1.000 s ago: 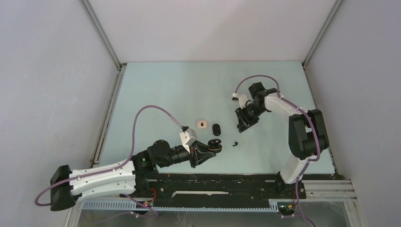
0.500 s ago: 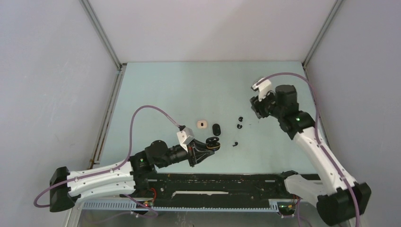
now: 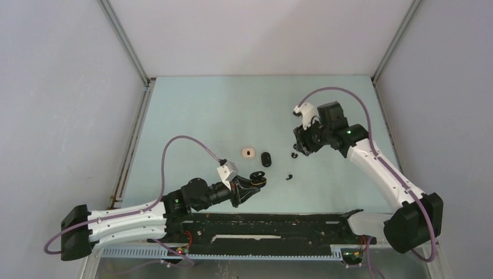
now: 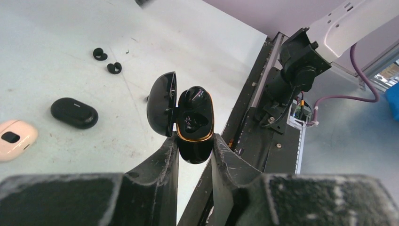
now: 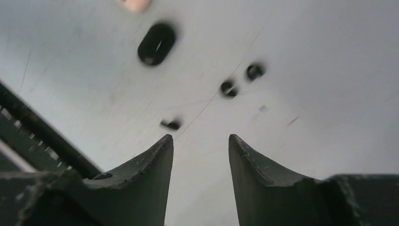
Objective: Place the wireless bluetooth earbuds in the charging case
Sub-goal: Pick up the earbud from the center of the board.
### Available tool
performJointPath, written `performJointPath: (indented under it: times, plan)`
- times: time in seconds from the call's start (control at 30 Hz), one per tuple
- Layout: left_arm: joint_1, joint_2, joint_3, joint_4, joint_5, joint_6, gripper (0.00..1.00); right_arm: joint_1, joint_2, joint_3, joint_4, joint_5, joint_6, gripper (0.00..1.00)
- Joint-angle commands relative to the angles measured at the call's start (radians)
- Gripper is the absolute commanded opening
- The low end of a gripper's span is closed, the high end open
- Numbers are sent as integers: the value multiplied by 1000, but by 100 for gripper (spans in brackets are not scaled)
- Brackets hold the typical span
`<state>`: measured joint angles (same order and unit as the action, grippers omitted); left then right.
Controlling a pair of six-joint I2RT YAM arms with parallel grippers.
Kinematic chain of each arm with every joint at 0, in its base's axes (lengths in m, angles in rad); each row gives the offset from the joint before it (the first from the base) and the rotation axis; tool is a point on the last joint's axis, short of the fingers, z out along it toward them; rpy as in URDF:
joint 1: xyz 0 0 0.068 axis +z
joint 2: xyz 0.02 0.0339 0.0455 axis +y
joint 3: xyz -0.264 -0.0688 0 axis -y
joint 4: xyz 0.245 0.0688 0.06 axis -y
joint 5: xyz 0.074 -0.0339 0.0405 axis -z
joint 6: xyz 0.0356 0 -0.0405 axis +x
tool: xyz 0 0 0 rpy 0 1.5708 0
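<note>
Grips charging case [image 4: 194, 117], lid open, in left gripper [image 4: 194, 141] toward near edge of table [image 3: 197, 116]. Hovers right gripper [image 5: 200, 137], jaws apart, empty, over earbuds [image 5: 228, 88] near centre. Step judged: pickup. Next: descend, centre on one, pinch.

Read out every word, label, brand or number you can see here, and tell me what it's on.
None is readable in any view.
The open glossy black charging case in the left end effector shows no lettering.
The dark mark on the pale pink rounded case is too small to read.
The closed matte black pebble-shaped case looks plain.
</note>
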<state>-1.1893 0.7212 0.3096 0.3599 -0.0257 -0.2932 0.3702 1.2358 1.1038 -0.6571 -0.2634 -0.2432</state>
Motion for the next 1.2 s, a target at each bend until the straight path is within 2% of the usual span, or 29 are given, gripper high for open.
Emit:
performJointPath:
  times: [0.0, 0.1, 0.23, 0.3, 0.33, 0.53, 0.83, 0.93, 1.17]
  plan:
    - [-12, -45, -15, 78, -44, -41, 0, 4, 57, -102, -116, -68, 158, 50]
    - [-16, -65, -12, 48, -63, -54, 0, -30, 121, -141, -106, -56, 229, 53]
    - [-23, -69, -20, 39, -93, -65, 0, 24, 166, -154, -64, -43, 277, 52]
    - [-24, -62, -17, 38, -101, -66, 0, 55, 183, -154, -50, -31, 301, 61]
    - [-24, -55, -12, 38, -102, -66, 0, 63, 190, -153, -46, -30, 313, 61]
    - [-26, 2, 19, 27, -99, -70, 0, 62, 223, -154, -25, 8, 457, 52]
    - [-33, 33, 27, 27, -88, -80, 0, 67, 362, -140, 14, -32, 578, 55]
    - [-34, 26, 23, 23, -91, -75, 0, 72, 381, -125, 26, -17, 592, 52]
    - [-36, 32, 22, 22, -70, -72, 0, 102, 436, -77, 19, 3, 609, 51]
